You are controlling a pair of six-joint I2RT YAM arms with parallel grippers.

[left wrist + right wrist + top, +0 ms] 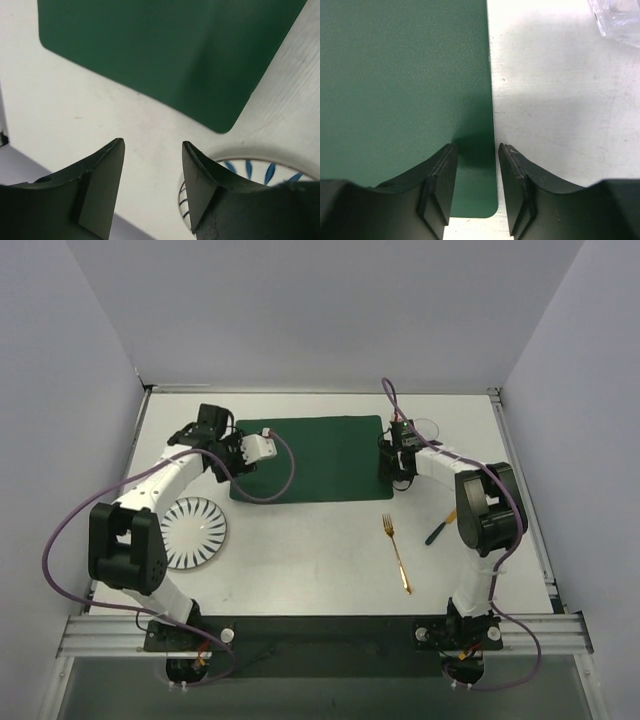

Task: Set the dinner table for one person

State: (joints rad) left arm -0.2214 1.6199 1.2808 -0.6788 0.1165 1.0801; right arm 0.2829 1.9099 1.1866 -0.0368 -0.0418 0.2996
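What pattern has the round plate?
Blue radial strokes on the white round plate; best in left wrist view.

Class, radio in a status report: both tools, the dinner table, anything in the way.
Left tool open, empty, near placemat corner. Right tool open over placemat's right edge. Dinner table: plate, fork not on placemat yet. Nothing blocking.

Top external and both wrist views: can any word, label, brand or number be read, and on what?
None: no text can be read in any view.
The dinner table, green placemat and fork show no lettering.
The plate bears only a blue petal pattern, no writing.
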